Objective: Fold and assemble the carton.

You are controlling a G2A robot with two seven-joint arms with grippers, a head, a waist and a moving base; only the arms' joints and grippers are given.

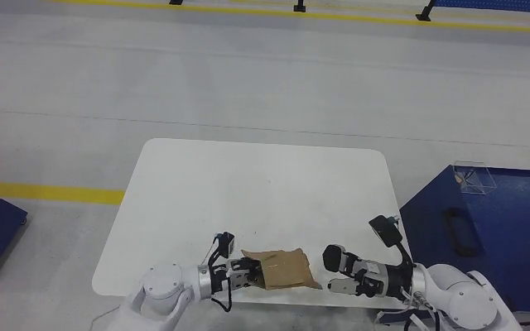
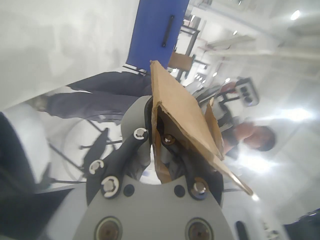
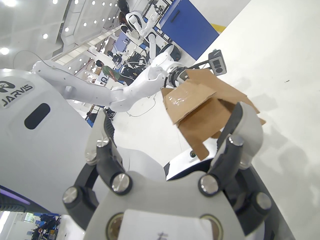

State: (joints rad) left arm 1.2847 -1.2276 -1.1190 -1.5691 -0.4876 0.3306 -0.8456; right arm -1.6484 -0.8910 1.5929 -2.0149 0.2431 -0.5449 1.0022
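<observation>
One end of the partly folded cardboard carton (image 1: 286,269) sat clamped in my left gripper (image 1: 251,274), by the near edge of the white counter (image 1: 248,190). My right gripper (image 1: 331,273) hung just beside the other end, its fingers spread wide apart.

You're looking at a robotics lab or industrial test hall, not a home. A pale grey polished concrete floor (image 1: 265,74) is spreading wide around the white rounded-corner table (image 1: 248,165), and yellow painted lane stripes (image 1: 58,193) are crossing it. A blue metal cabinet with a black handle (image 1: 489,240) is standing beside the table. Rows of round white ceiling lamps (image 3: 55,0) are shining over a second white humanoid robot (image 3: 136,21).
</observation>
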